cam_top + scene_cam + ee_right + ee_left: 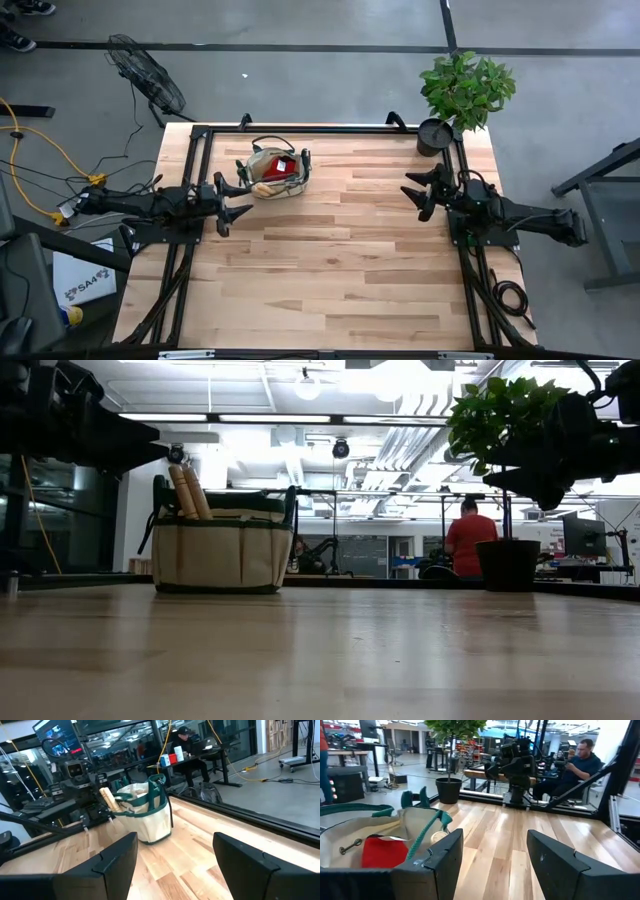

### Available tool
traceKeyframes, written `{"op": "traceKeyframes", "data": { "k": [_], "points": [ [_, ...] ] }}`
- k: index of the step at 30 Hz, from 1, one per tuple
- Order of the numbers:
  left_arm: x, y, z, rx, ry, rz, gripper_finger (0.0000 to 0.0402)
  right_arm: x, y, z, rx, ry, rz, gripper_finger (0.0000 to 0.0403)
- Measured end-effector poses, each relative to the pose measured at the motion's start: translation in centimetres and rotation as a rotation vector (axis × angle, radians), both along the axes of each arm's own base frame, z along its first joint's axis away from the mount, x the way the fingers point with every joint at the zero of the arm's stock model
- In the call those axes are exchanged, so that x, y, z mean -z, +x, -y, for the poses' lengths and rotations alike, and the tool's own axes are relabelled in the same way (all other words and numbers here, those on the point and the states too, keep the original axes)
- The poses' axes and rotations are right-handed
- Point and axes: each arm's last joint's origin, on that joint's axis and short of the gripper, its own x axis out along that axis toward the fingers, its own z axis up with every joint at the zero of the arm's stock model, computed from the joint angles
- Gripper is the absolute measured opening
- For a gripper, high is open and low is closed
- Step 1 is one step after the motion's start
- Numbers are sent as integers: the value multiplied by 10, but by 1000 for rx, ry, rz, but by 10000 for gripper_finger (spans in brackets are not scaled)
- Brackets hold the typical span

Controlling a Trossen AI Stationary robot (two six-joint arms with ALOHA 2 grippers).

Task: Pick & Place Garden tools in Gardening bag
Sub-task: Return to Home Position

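The beige gardening bag (275, 173) with green trim stands upright on its base at the table's far left. Inside it show wooden tool handles (188, 491) sticking up past the rim and something red (384, 852). My left gripper (232, 203) hangs open at the table's left edge, just beside the bag's near left side. My right gripper (420, 191) hangs open at the right edge, far from the bag. Both point level toward the table's middle with nothing between their fingers.
A potted green plant (462, 95) in a black pot (433, 136) stands at the table's far right corner. Bare wooden tabletop (340, 250) spreads between the arms and toward the near edge. A black frame runs along the table's sides. People sit beyond the table.
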Motion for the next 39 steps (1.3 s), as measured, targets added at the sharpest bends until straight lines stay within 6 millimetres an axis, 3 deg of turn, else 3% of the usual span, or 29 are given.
{"op": "traceKeyframes", "data": {
  "k": [12, 39],
  "points": [
    [0, -5, 0, 42, -58, -151, 213, 0, 0, 0, -5, -7, -2, 252],
    [-1, -5, 1, 52, -60, -142, 213, 0, 0, 0, -7, -7, -2, 252]
  ]
}}
